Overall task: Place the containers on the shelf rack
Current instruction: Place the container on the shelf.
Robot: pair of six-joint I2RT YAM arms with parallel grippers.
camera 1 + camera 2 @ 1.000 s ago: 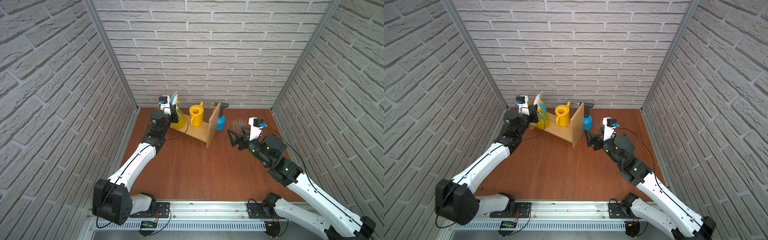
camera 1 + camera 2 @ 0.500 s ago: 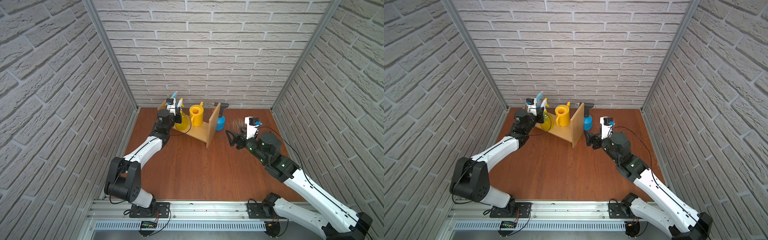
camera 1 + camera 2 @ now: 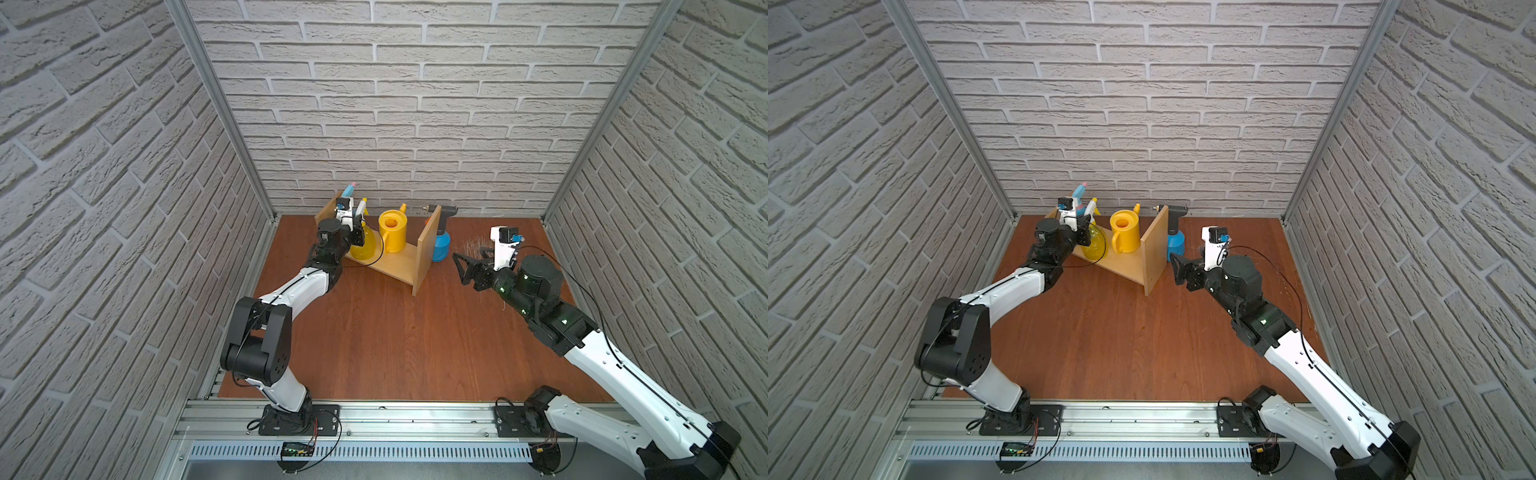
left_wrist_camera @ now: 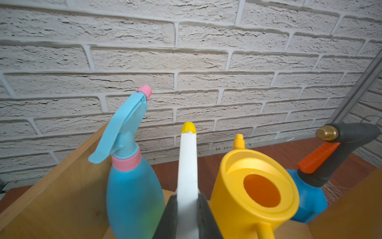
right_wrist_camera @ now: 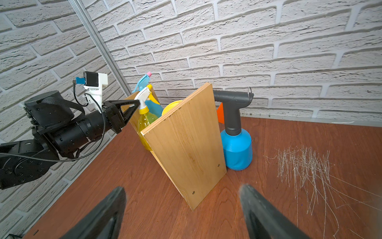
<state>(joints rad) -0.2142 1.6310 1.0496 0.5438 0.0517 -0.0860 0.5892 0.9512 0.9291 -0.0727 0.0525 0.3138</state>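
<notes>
Clenching yellow spray bottle (image 3: 365, 250) by its white head (image 4: 187, 175) on the shelf rack (image 3: 392, 267), yr left gripper (image 5: 135, 102) is busy; right gripper (image 3: 460, 268) gapes empty nr blue pump sprayer (image 5: 236, 149), on table (image 5: 289, 134) outside end panel (image 5: 186, 140): stiff, slick, prob light, so grab grey neck (image 5: 231, 115).

1. Left wrist: translucent yellow spray bottle (image 4: 187, 175), I see only its white head; body off-frame.
2. Right wrist: right gripper (image 5: 183, 188) fingers (image 5: 103, 213) blurred, cut off.
3. Both top views: shelf rack (image 3: 428, 245) hides part of blue pump sprayer (image 3: 441, 249).
</notes>
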